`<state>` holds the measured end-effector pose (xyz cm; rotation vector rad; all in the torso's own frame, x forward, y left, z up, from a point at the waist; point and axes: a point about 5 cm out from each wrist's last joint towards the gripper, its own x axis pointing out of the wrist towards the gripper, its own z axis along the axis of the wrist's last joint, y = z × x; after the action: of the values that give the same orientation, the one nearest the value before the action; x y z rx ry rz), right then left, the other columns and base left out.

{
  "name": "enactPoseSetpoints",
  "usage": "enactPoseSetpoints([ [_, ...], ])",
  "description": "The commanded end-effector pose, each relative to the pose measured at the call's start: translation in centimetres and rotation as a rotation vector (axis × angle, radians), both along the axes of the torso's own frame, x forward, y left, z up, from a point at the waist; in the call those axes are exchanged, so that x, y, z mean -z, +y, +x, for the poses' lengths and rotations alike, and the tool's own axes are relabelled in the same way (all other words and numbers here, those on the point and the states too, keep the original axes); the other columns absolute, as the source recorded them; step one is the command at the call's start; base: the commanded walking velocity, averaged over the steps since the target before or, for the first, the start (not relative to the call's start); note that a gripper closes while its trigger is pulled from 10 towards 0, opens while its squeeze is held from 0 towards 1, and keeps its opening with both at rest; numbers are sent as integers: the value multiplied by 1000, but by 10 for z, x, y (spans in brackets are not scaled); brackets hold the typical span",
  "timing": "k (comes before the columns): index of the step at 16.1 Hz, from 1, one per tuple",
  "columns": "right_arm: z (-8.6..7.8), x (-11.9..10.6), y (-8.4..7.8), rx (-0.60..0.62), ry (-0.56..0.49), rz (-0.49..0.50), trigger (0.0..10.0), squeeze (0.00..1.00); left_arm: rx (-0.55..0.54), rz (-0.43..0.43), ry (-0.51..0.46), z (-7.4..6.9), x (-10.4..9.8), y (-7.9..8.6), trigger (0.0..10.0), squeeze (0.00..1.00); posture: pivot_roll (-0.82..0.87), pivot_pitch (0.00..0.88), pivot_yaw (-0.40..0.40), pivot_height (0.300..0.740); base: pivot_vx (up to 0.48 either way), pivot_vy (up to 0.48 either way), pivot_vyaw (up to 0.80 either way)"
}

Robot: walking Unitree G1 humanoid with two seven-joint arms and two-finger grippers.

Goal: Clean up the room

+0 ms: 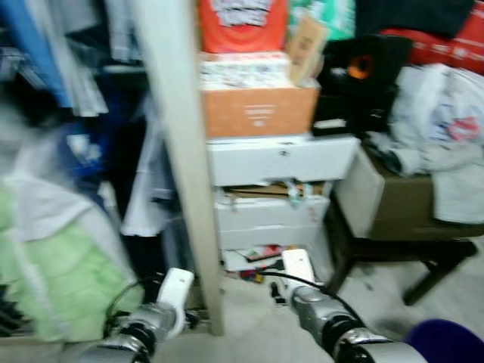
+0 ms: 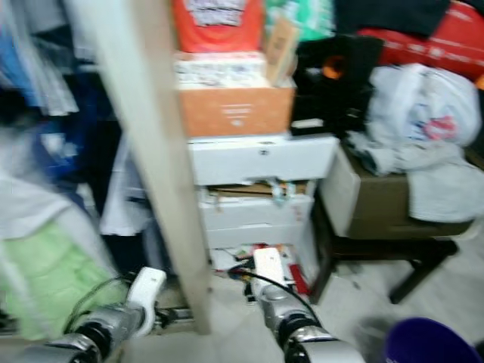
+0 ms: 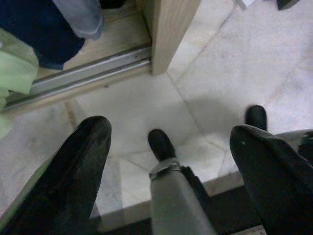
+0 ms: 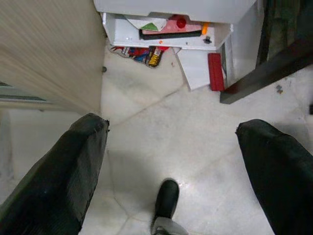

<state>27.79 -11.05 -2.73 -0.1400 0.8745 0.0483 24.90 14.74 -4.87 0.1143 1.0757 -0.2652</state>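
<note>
- Left eye view: the picture is blurry. A pale wooden post (image 1: 178, 151) stands up in the middle. To its left hang blue clothes (image 1: 45, 68) and a soft green cloth (image 1: 53, 272). To its right is a stack of white drawers (image 1: 280, 159) with an orange box (image 1: 257, 111) on top. A black speaker (image 1: 359, 76) sits beside the box. White clothes (image 1: 439, 128) lie piled on a brown box on a dark stool (image 1: 393, 204). Both silver arms reach out low over the pale floor (image 1: 378, 291).
- Right eye view: the same messy corner. Small bits of clutter (image 2: 261, 265) lie on the floor under the drawers.
- Left wrist view: the left end effector (image 3: 171, 142) hangs over the floor tiles (image 3: 142, 107) with its two black fingers (image 3: 83, 161) spread wide. It holds nothing. The foot of the post (image 3: 168, 29) and a metal door track (image 3: 83, 73) are near.
- Right wrist view: the right end effector (image 4: 171, 142) is wide open too and holds nothing. Past it, on the floor, lie a red flat thing (image 4: 215, 71), a white sheet (image 4: 195, 68) and a colourful wrapper (image 4: 144, 54), just beside the bottom drawer (image 4: 166, 29).
</note>
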Motion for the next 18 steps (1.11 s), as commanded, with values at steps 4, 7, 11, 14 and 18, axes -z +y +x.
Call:
enactPoseSetpoints([
  [4, 1, -1, 1, -2, -4, -3, 10000, 0, 0, 18, -9, 2, -2, 4, 10000, 0, -145, 0, 35, 740, 0, 269, 0],
  [7, 1, -1, 0, -2, -5, -4, 10000, 0, 0, 18, -11, 3, -2, 4, 10000, 0, -145, 0, 35, 740, 0, 269, 0],
  [11, 3, -2, 1, -9, -10, -6, 10000, 0, -2, 18, -18, 4, -3, 4, 10000, 0, -140, 0, 30, 740, 0, 267, 0],
  [14, 3, -3, 1, -16, -14, -10, 10000, 0, -2, 20, -21, 4, -3, 4, 10000, 0, -140, 0, 31, 740, 0, 269, 0],
  [18, 3, -3, 1, -19, -17, -11, 10000, 0, -2, 21, -23, 5, -3, 3, 10000, 0, -141, 0, 30, 740, 0, 269, 0],
])
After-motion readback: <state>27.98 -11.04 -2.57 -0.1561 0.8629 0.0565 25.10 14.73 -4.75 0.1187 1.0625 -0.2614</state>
